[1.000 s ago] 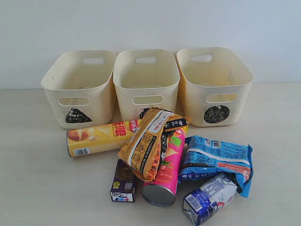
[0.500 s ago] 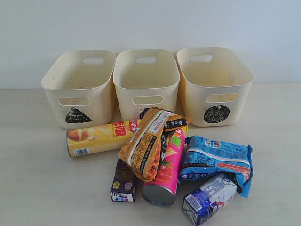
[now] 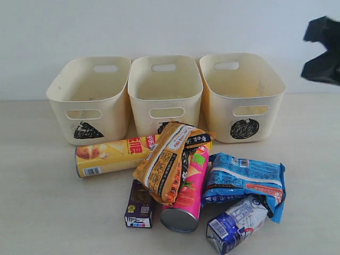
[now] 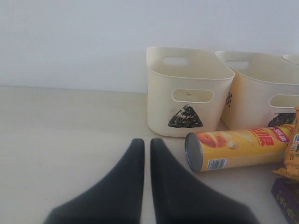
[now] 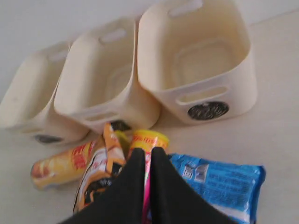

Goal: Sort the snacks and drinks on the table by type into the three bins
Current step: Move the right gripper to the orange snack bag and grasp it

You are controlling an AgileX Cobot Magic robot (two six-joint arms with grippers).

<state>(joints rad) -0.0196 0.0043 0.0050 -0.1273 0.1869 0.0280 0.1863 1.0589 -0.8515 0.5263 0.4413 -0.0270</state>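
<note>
Three cream bins are sitting side by side along the back of the table: the triangle bin on the left, the middle bin with its mark hidden behind a packet, and the circle bin on the right. In front of them the pile is waiting. The yellow chip tube is lying on its side just before the triangle bin, and the pink chip tube is pointing its metal end at the camera. The orange packet is draping across both tubes. The purple carton is lying just beside the pink tube, tucked partly under that packet. The blue packet is lying to the right of the pink tube, and the blue and white carton is leaning on its side against the packet's front edge. The left gripper is hanging low over bare table, jaws pressed together, holding nothing, with the triangle bin and yellow tube ahead of it. The right gripper is hovering high above the pile, jaws pinched together and empty.
</note>
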